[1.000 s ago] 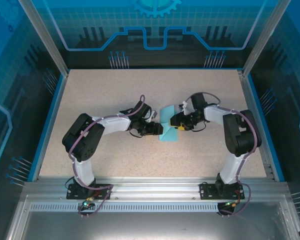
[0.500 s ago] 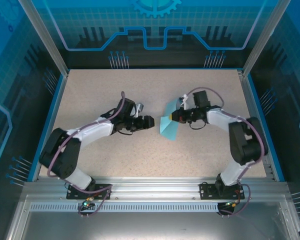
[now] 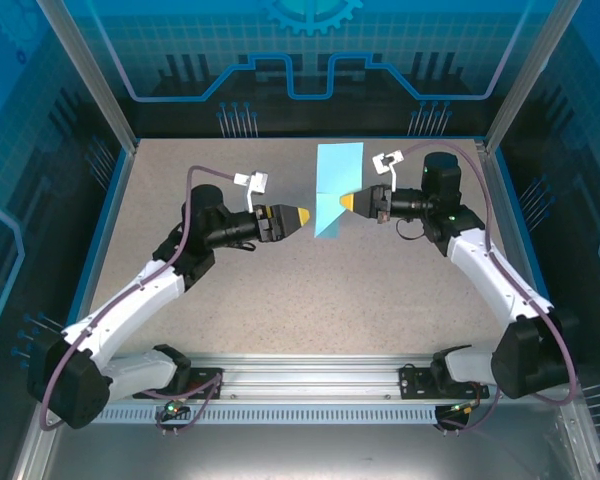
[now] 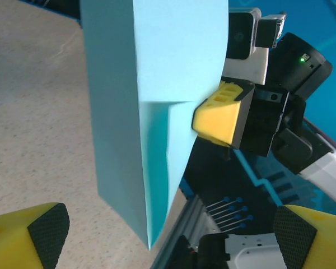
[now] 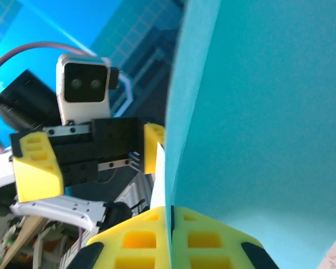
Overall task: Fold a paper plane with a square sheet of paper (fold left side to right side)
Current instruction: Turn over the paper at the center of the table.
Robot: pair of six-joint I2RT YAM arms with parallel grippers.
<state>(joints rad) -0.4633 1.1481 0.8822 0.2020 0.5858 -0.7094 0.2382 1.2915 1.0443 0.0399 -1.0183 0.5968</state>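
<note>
Paper sheet (image 3: 335, 190), turquoise with a crease down it, is up in the air over the table (image 3: 280, 300). It's pinched at its right edge by the right hand (image 3: 348, 203), which is clamped tight on it. Left hand (image 3: 298, 216) sits just left of the sheet, fingers (image 4: 28, 238) spread wide, not touching.

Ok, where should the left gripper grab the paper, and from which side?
Probably the lower part of the paper's folded edge, below the right gripper's pinch, coming straight in from the left. The sheet hangs upright in the air, its vertical crease facing the open left gripper and lying just ahead of its fingertips, so closing there should catch both layers. That side is free.
</note>
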